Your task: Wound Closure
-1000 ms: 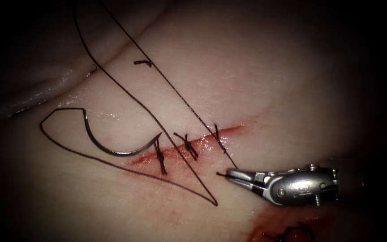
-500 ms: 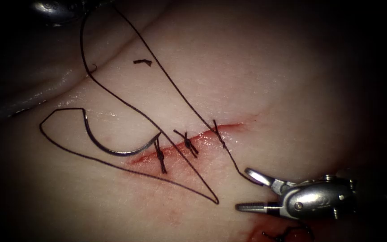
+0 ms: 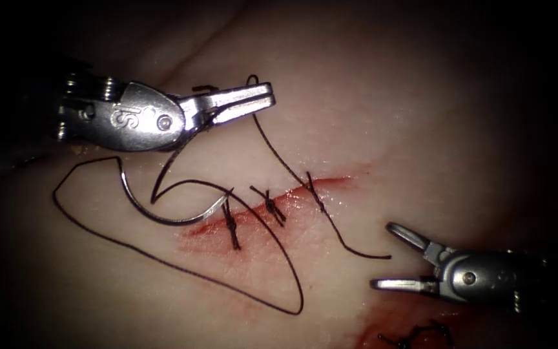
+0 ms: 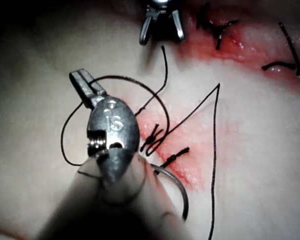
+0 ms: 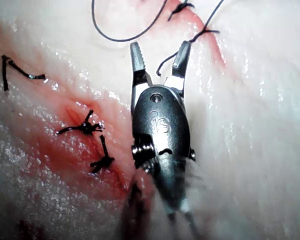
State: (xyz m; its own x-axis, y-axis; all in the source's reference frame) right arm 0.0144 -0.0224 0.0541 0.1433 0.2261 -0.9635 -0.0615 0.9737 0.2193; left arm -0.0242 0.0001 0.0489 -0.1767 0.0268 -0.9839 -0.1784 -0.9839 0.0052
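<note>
Two knotted stitches across cut (image 3: 272,205), third thread (image 3: 321,210) crossing unknotted, tail loose. Left tool (image 3: 253,98) clamped on thread. Right tool (image 3: 389,255) agape, empty. Needle (image 3: 163,216) flat on tissue (image 3: 421,129), left of cut.

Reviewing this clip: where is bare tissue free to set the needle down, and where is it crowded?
Free: the tissue right of the cut, above the open, empty right pincer. Crowded: left of the cut, where the needle lies loose on the surface amid thread loops, below the left pincer shut on thread.
</note>
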